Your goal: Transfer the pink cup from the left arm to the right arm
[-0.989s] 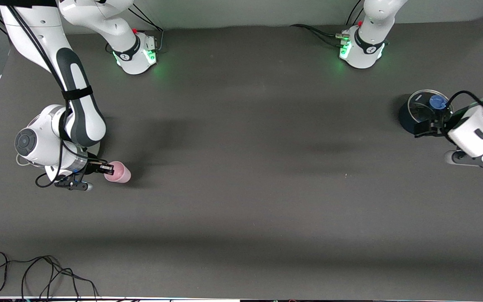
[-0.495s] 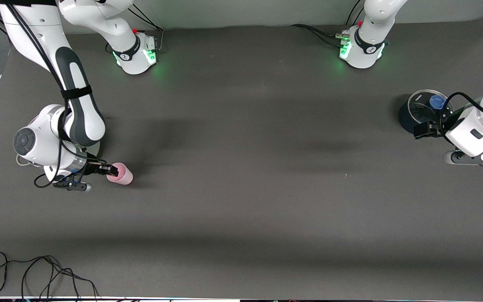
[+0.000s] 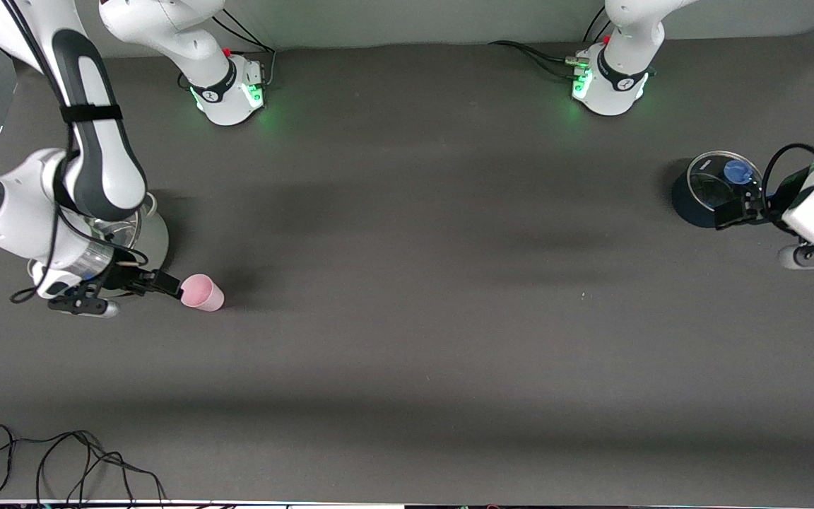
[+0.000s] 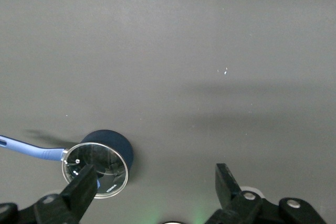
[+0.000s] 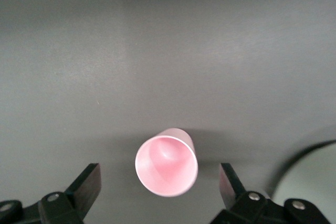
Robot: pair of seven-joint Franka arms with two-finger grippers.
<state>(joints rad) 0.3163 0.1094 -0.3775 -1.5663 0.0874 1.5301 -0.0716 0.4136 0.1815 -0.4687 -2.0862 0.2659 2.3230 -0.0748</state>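
Observation:
The pink cup (image 3: pixel 202 293) rests on the dark table near the right arm's end, its open mouth turned toward my right gripper (image 3: pixel 167 285). In the right wrist view the cup (image 5: pixel 166 166) lies just ahead of my right gripper (image 5: pixel 158 174). The jaws stand wide open on either side of the cup's mouth without touching it. My left gripper (image 3: pixel 732 212) is open and empty over the edge of a dark blue pot (image 3: pixel 689 201) at the left arm's end. The left wrist view shows my left gripper (image 4: pixel 155 174) with its jaws wide apart.
The blue pot has a glass lid (image 3: pixel 721 180) and a blue handle (image 4: pixel 26 148). A silver pot (image 3: pixel 156 237) stands under the right arm's wrist; its pale rim shows in the right wrist view (image 5: pixel 315 182). Loose black cables (image 3: pixel 61 459) lie at the near corner.
My right gripper has opened, let go of the pink cup and drawn back toward the right arm's end; the cup stays put. My left gripper has shifted slightly toward its end.

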